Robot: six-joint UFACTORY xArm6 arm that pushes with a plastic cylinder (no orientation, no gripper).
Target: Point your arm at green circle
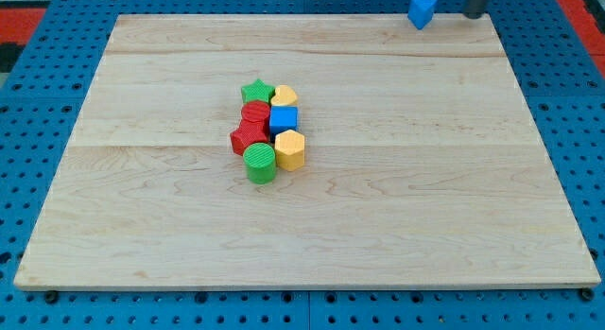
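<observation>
Up at one o'clock, my tip (pixel 475 15) sits off the table (pixel 473 226); no pincer shows. Sweep toward six-o'clock green circle (pixel 260 164), stopping short of the cluster.

A cluster of blocks sits left of centre on a pale wooden board (pixel 397 207): a green star (pixel 256 91) at 12 o'clock; a yellow block (pixel 285 96) beside it; two red blocks (pixel 251 125); a blue cube (pixel 284 119); a yellow hexagon (pixel 290 149) at 5 o'clock; a lone blue block (pixel 422 10) lies at the board's far edge, toward 1 o'clock.
</observation>
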